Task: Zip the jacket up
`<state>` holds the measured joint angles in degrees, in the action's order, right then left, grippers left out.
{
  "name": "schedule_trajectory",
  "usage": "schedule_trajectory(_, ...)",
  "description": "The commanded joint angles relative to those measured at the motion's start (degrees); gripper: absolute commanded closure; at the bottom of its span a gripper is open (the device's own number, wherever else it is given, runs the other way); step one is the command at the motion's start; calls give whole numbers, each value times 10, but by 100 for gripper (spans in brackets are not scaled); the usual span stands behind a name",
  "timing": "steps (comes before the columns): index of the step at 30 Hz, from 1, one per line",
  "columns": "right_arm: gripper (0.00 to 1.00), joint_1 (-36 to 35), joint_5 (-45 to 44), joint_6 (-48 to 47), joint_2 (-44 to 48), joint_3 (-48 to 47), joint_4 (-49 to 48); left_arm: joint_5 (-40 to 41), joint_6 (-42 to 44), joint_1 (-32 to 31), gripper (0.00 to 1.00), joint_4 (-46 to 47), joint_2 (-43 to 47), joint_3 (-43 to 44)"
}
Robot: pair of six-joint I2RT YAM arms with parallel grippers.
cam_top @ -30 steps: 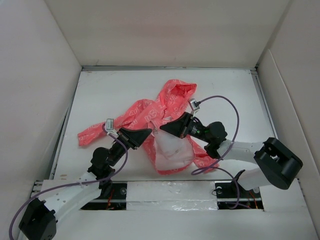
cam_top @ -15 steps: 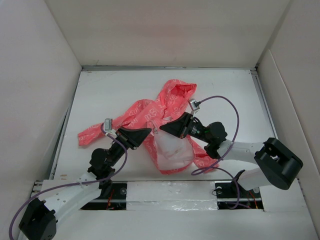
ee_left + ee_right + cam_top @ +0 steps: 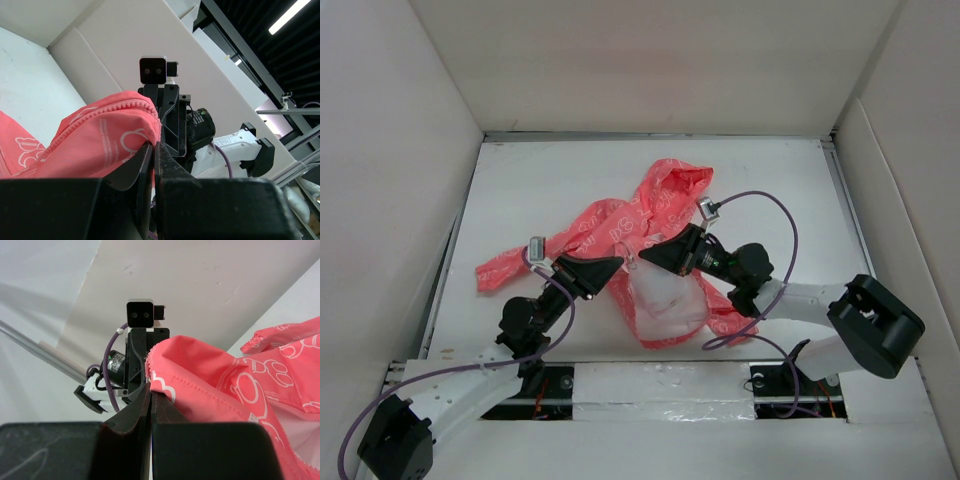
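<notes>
The small coral-pink hooded jacket of thin fabric w/ white printed lettering [image 3: 620, 222] lies crumpled near the middle of the white tabletop [image 3: 780, 180]. Its hood points to the far side, one sleeve stretches out to the left, and the pale lining shows on the near side, approx. between the two arms.

The left gripper [image 3: 616, 264] is clenched on the jacket's edge. In the left wrist view its black fingers [image 3: 134, 167] are pressed nearly together w/ a fold of pink fabric [image 3: 95, 145] pinched between them. A line of pink zipper teeth [image 3: 127, 102] runs along the top of that fold.

The right gripper [image 3: 646, 254] faces it from just beside, tips close together but apart. It is also clamped on the jacket: in the right wrist view the fingers [image 3: 131, 412] meet on a stitched pink hem [image 3: 220, 385].

A purple cable [image 3: 775, 203] loops above the right arm. Each wrist view shows the other arm's small black camera box, [image 3: 153, 70] and [image 3: 140, 313].
</notes>
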<state>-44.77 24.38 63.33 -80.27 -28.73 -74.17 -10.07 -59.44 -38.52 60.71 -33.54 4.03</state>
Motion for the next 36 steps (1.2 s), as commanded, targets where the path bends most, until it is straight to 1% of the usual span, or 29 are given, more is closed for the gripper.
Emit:
schedule_trajectory(1, 100, -6, -11, -8, 9, -23, -295, -17, -8, -2, 100, 62, -3, -2)
schedule_trajectory(19, 100, -6, -3, -3, 16, -21, -296, 0, -20, -2, 100, 78, -1, -10)
schedule_trajectory(36, 100, -6, -4, -4, 20, -22, -296, 6, -25, -2, 100, 73, -2, -16)
